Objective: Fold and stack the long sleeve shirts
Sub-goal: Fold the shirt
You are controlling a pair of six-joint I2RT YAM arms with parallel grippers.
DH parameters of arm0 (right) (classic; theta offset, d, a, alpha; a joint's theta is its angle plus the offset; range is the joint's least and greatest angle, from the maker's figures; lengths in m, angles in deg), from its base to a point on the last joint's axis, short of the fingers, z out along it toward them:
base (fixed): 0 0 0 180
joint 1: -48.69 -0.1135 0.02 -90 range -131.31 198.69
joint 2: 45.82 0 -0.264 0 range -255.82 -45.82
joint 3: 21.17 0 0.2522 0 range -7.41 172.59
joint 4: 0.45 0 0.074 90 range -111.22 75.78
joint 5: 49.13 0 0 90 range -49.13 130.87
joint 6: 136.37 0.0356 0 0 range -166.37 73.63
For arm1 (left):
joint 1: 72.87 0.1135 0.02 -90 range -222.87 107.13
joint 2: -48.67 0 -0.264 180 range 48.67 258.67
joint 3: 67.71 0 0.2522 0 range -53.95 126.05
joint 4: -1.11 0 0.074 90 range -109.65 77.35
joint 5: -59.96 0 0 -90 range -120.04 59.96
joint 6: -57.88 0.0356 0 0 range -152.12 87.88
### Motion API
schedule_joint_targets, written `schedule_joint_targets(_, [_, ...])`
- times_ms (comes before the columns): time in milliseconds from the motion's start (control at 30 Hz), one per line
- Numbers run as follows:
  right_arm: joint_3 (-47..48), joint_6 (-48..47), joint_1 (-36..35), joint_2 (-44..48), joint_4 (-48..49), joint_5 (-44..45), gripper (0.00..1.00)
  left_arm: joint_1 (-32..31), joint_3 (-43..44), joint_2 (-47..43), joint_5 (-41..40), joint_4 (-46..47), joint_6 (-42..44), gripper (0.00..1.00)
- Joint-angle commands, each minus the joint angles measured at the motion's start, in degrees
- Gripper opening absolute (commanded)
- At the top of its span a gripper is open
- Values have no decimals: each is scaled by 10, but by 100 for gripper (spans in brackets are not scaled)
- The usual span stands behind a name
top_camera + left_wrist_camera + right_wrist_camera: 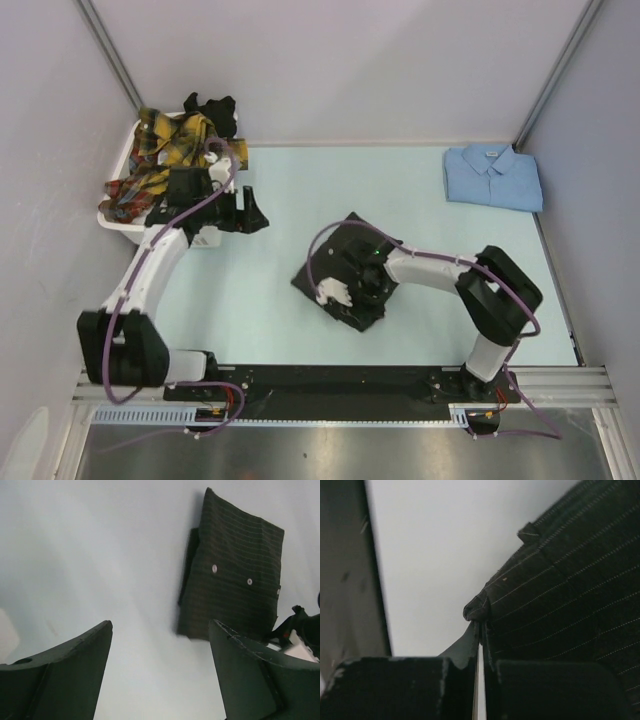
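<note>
Top external: pale mint table (pixel 330 180), grey walls (pixel 350 70), metal corner posts (pixel 108 50). Charcoal pinstripe shirt (pixel 345 255) lay folded mid-table, right gripper (pixel 480 655) clamped on its edge. Left gripper (pixel 160 625) spread wide, holding nothing, beside white basket (pixel 112 218) of plaid shirts (pixel 165 150). Blue shirt (pixel 493 177) folded, far right corner.

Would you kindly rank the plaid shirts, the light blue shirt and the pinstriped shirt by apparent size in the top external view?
Largest: plaid shirts.
Then light blue shirt and pinstriped shirt, alike; right arm covers part of the latter.
</note>
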Motion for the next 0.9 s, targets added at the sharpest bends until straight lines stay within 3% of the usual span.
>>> schedule_joint_targets(0, [-81,-167,15,44,-200,9,10,-30,12,96,111,10,13,82])
schedule_joint_targets(33, [-84,-176,22,46,-208,16,13,-35,9,113,128,34,-11,81])
schedule_joint_targets(167, [-16,-173,85,44,-269,-11,45,-59,-34,198,188,119,-81,75])
schedule_joint_targets(233, [27,-165,125,37,-302,-39,54,-67,-40,225,210,165,-115,74])
schedule_joint_targets(367, [130,-143,181,7,-366,-124,57,-105,-61,279,235,225,-162,68])
schedule_joint_targets(500, [172,-103,223,-25,-353,-142,57,-141,-116,304,220,295,-219,63])
schedule_joint_targets(567, [183,-67,242,-37,-315,-134,56,-154,-151,314,201,355,-263,62])
schedule_joint_targets(700, [190,14,253,-91,-251,-118,55,-179,-166,340,152,387,-298,62])
schedule_joint_targets(867, [170,73,257,-154,-185,-35,48,-195,-166,396,111,435,-342,64])
